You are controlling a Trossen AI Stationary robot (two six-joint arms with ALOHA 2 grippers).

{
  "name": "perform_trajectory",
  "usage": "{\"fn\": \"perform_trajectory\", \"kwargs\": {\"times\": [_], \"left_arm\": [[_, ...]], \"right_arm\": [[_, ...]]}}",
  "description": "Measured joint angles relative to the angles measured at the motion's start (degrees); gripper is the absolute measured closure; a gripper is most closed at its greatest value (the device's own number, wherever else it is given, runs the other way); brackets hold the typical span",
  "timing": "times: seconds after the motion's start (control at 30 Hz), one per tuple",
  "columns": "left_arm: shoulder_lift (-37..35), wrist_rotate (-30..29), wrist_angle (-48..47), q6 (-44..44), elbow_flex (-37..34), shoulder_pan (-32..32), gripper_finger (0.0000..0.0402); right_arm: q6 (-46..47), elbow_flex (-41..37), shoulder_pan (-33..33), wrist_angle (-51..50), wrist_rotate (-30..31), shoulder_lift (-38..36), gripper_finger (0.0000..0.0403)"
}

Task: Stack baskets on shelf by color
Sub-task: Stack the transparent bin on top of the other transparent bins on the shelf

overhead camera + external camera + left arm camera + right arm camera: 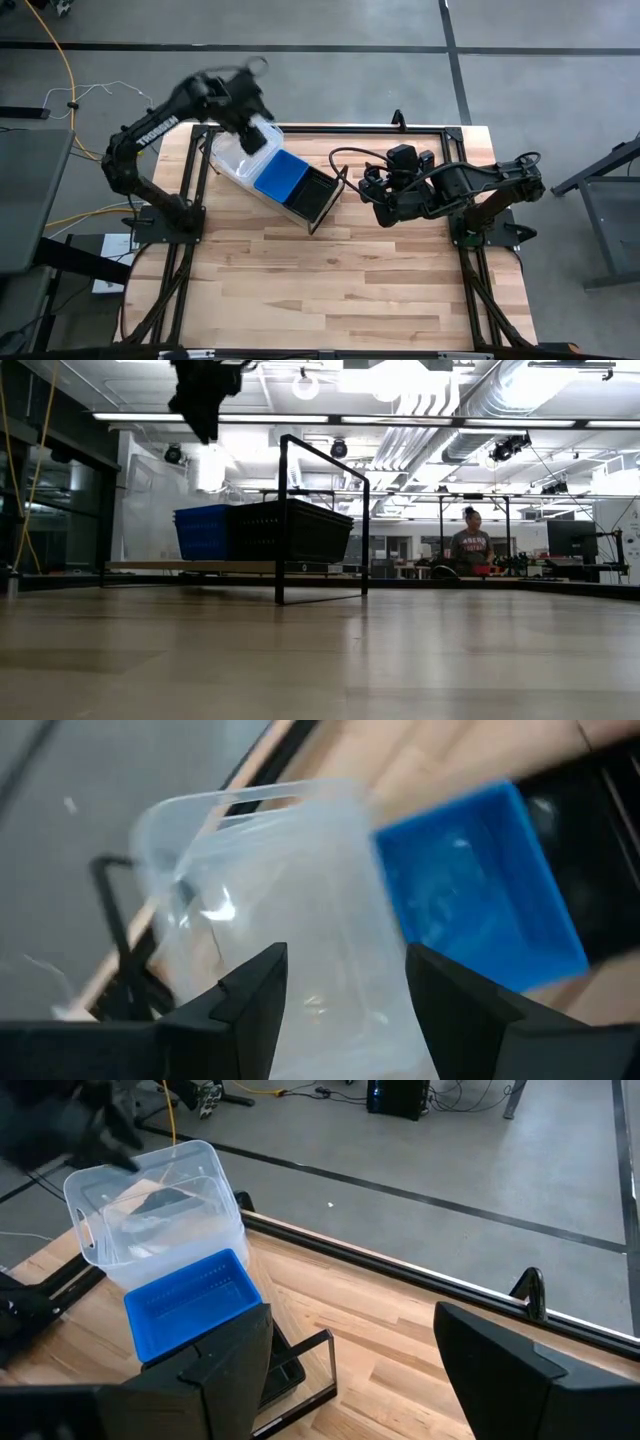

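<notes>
The shelf (329,203), a thin black frame over a light wood panel (190,567), lies at the table's far left. A row of baskets stands in it: clear baskets (236,157) at the left end, blue ones (282,177) in the middle, black slatted ones (316,195) at the right end. My left gripper (256,128) hangs open and empty above the clear baskets (290,890), high over the shelf in the low view (203,400). My right gripper (374,196) is open and empty just to the right of the shelf, facing the baskets (190,1305).
The bare wooden tabletop (340,290) spreads from the shelf to the near edge. Both arm bases stand at the table's left and right sides. A person (470,546) is in the room far behind the table.
</notes>
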Motion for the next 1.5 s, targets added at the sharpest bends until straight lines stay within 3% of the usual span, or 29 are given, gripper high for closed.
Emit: {"fn": "perform_trajectory", "kwargs": {"times": [0.2,0.37,0.77,0.9,1.13,1.5], "left_arm": [[-0.3,-9.8,-5.6,8.1,-1.6,-17.3,0.0212],[-0.7,-10.2,-7.7,14.6,-4.1,-25.3,0.0212],[-7.4,-11.7,-5.3,21.7,-20.9,-26.1,0.0212],[-10.4,-15.4,-2.2,23.5,-25.5,-26.5,0.0217],[-11.8,-16.0,-0.2,25.8,-27.1,-26.5,0.0238],[-8.1,-15.7,-1.8,30.1,-27.1,-25.2,0.0266]], "right_arm": [[-0.5,0.0,0.0,-0.5,0.2,0.0,0.0136],[-0.5,0.0,0.0,-1.1,0.2,0.0,0.0136],[-0.7,0.0,0.0,-1.8,0.8,0.0,0.0136],[-0.7,0.0,0.0,-2.2,1.2,0.0,0.0136],[-0.7,0.0,0.0,-2.2,1.3,0.0,0.0136],[-0.5,0.0,0.0,-2.2,1.3,0.0,0.0136]]}}
